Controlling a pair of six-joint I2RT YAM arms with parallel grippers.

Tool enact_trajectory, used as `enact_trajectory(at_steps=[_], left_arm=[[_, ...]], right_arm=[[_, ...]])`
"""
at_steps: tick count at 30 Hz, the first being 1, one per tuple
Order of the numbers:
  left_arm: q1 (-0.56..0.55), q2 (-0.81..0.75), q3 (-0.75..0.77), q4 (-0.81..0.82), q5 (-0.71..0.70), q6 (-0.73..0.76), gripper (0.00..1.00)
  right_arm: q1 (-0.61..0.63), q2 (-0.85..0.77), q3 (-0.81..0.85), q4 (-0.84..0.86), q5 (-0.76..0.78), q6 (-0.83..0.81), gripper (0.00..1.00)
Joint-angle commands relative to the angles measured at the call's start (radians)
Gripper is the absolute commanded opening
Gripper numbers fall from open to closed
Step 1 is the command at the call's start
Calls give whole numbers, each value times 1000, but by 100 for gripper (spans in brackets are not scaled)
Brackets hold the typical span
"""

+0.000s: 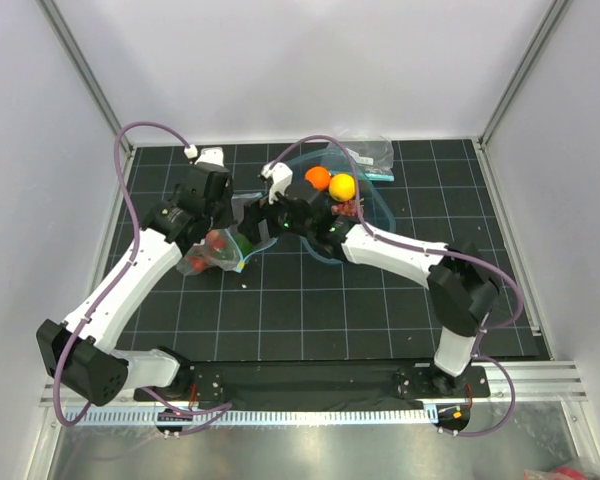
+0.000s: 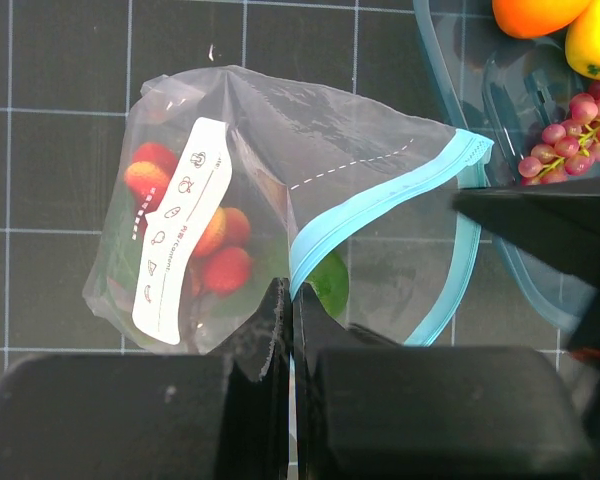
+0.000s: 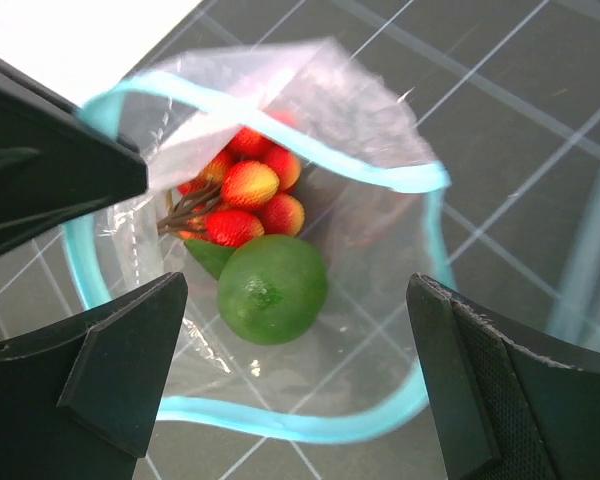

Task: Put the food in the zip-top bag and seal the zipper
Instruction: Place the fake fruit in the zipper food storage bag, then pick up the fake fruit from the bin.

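The zip-top bag (image 2: 280,150), holding a bunch of lychees and a lime (image 3: 272,290), was noted just left of the teal tub (image 1: 380,215) on the desk (image 1: 280,320), its zipper (image 2: 380,195) pinched by the closed left pincer (image 2: 291,330), the right pincer (image 3: 295,345) spread wide over its mouth.

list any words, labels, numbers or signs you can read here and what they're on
On the zip-top bag, a white label: a column of small pictograms beside a line of print, too small and blurred to read.
No other words, brands or numbers are readable in any view.
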Motion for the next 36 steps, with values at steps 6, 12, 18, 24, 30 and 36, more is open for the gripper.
enact_trajectory(at_steps=[6, 12, 18, 24, 30, 36], left_arm=[[-1, -29, 1, 27, -30, 15, 0], [-1, -24, 1, 27, -28, 15, 0], [-1, -24, 1, 26, -25, 14, 0], [-1, -17, 2, 26, -22, 12, 0], [-1, -18, 2, 26, -22, 12, 0], [-1, -17, 4, 24, -17, 12, 0]], right_arm=[[-7, -175, -82, 81, 283, -69, 100], [-56, -191, -93, 41, 400, -62, 100], [-230, -151, -99, -7, 351, 101, 99], [-319, -45, -55, -39, 331, 136, 100], [-323, 120, 105, -180, 477, 123, 100], [-333, 176, 189, -266, 614, 97, 100]])
